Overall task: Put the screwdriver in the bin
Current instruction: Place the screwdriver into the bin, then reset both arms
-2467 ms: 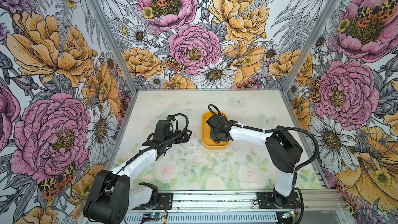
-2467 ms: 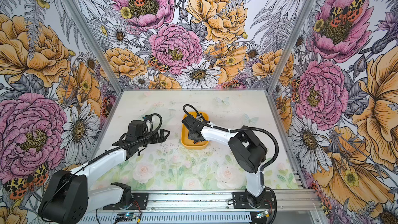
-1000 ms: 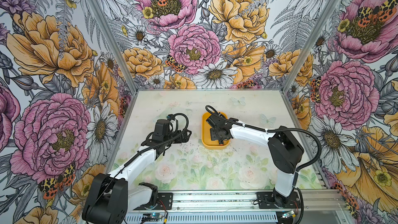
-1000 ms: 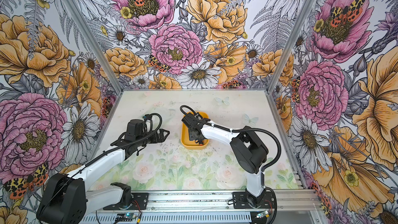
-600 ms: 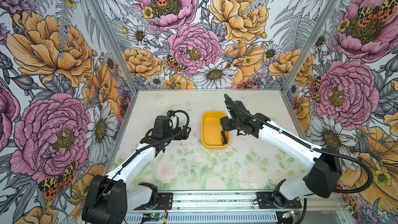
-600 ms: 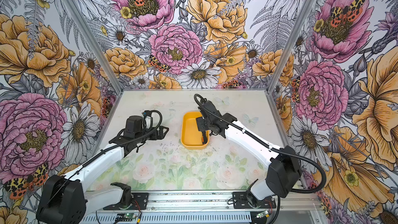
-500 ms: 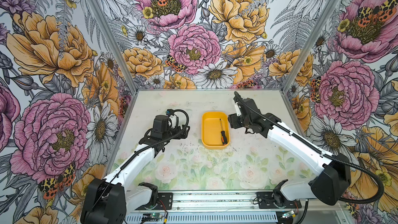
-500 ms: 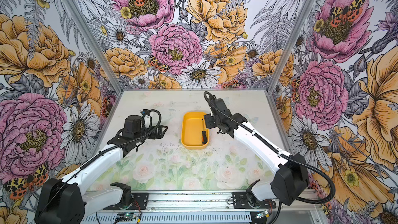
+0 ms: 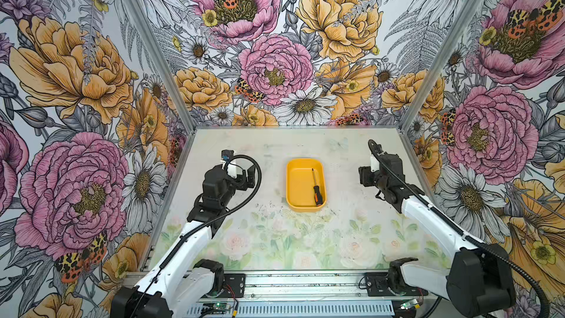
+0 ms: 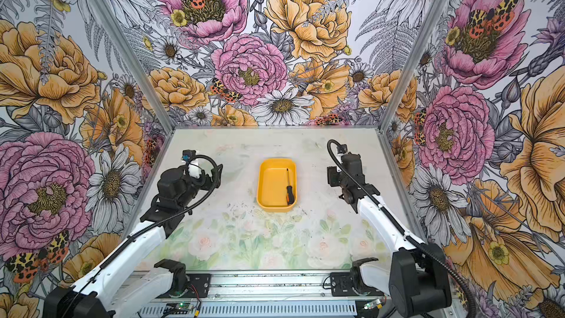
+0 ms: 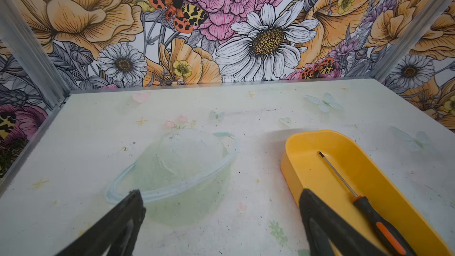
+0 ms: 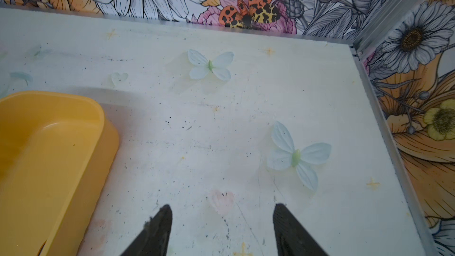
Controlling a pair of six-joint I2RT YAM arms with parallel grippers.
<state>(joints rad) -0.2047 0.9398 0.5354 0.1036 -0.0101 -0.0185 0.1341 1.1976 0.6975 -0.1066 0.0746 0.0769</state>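
1. Top views: the screwdriver [image 9: 315,186] lies flat inside the bin [image 9: 297,185]. It runs along the bin wall on the right arm's side, tip toward the bin's far end and handle toward its near end. The left gripper [image 9: 248,176] hangs well apart from the bin on one side and the right gripper [image 9: 364,175] well apart on the other. Both top views agree.
2. Left wrist view: jaws spread wide with nothing between them. The bin [image 11: 295,168] sits just beside one finger, and the screwdriver [image 11: 357,198] rests on its floor.
3. Right wrist view: the right gripper [image 12: 221,215] has its jaws parted and empty over bare table [image 12: 197,131] beside the bin. The screwdriver is out of sight here.
4. Judgement: the tool looks light and rigid. The thin metal shaft is probably slick and prone to rolling. The thicker black-and-orange handle is the better hold, pinched across its middle. Placement looks complete.
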